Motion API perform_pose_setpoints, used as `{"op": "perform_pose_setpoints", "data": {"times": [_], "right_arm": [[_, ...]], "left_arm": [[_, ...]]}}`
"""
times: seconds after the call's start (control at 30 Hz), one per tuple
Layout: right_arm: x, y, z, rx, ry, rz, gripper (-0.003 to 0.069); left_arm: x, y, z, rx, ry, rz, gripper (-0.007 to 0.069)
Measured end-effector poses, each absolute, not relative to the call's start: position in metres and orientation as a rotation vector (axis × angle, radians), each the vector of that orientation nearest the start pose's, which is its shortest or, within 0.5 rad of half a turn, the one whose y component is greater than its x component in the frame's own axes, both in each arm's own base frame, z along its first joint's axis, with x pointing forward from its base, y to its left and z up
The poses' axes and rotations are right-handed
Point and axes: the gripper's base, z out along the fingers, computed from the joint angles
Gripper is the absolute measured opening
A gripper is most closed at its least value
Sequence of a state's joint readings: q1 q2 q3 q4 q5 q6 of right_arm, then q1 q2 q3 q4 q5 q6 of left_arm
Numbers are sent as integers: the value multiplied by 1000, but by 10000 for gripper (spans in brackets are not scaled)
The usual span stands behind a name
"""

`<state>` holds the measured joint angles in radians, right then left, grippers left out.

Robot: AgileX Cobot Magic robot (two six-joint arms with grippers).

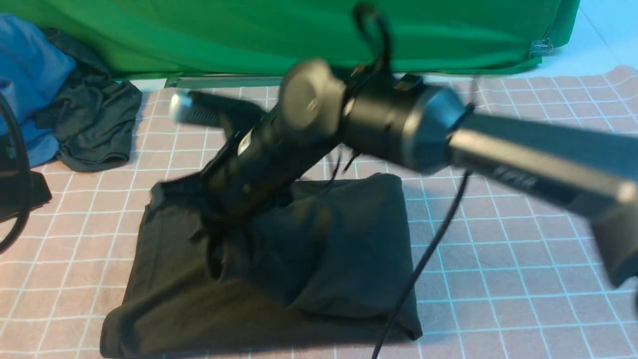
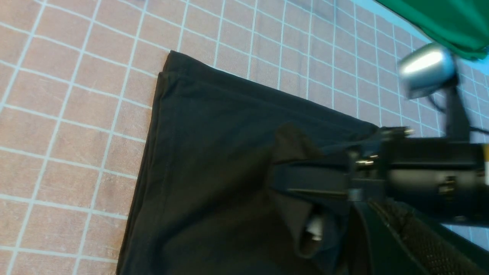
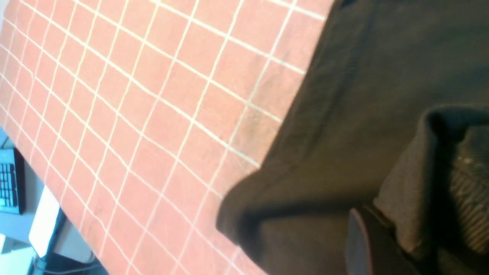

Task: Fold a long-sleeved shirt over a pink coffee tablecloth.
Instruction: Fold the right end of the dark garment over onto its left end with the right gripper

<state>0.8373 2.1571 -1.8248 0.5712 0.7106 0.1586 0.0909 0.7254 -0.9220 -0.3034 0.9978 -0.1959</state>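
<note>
Right arm (image 1: 523, 154) motion-blurred; long-sleeved shirt (image 1: 349, 239) partly behind it, near edge cropped.

The front camera sits between my arms and looks forward and down over the pink cloth (image 1: 498, 259) to the green cloth (image 1: 299, 35) at the back. My right arm (image 1: 523, 149) crosses close before its lens. My left wrist camera looks down from near on a corner of the shirt (image 2: 214, 160) and catches my right hand (image 2: 280, 179). My right wrist camera is closest, on the shirt's edge, with a keyboard (image 3: 8, 179) past the cloth's edge. All three share shirt and pink cloth.
</note>
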Motion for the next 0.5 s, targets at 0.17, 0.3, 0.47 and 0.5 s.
{"op": "perform_pose_setpoints", "data": {"times": [0.17, 0.3, 0.47, 0.5], "right_arm": [[301, 404, 216, -447, 2587, 1033, 86], [301, 415, 213, -352, 2532, 1085, 211], [302, 419, 206, -274, 2542, 1136, 360], [302, 419, 206, -288, 2544, 1134, 367]], "left_arm": [[118, -12, 374, -369, 2242, -427, 13], [118, -12, 374, -361, 2243, -423, 13], [118, -12, 374, -361, 2243, -423, 13], [118, -12, 374, -359, 2243, -421, 13]]}}
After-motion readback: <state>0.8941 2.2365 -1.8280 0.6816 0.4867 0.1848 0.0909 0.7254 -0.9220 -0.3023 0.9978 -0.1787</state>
